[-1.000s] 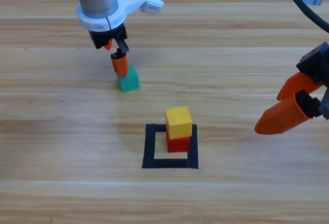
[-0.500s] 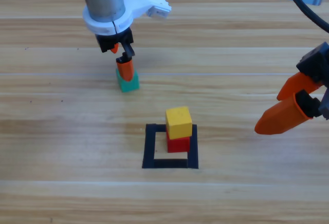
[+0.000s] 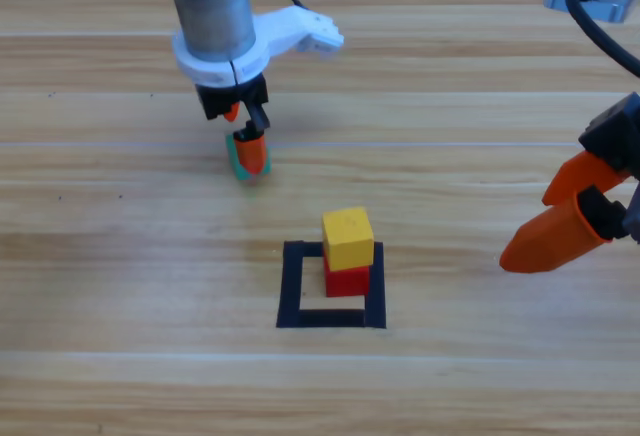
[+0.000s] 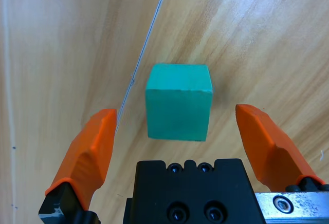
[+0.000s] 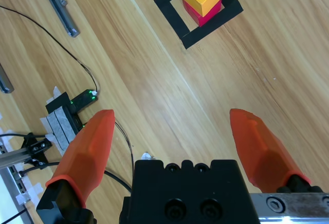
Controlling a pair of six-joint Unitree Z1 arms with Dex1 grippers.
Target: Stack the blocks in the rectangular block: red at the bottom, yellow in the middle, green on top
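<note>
Wooden table (image 4: 267, 39), plain teal-green cube (image 4: 179, 100)

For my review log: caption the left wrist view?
Open left gripper straddles the green cube on the wooden table.

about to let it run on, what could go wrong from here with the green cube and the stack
1. The left gripper is open around the green cube, which sits roughly midway between the jaws. Closing may push or twist it rather than grip it squarely.
2. The yellow cube sits slightly askew on the red cube, so setting green on top could topple the stack.
3. The stack stands against the far right corner of the rectangle; a nudge could push it over the tape.
</note>
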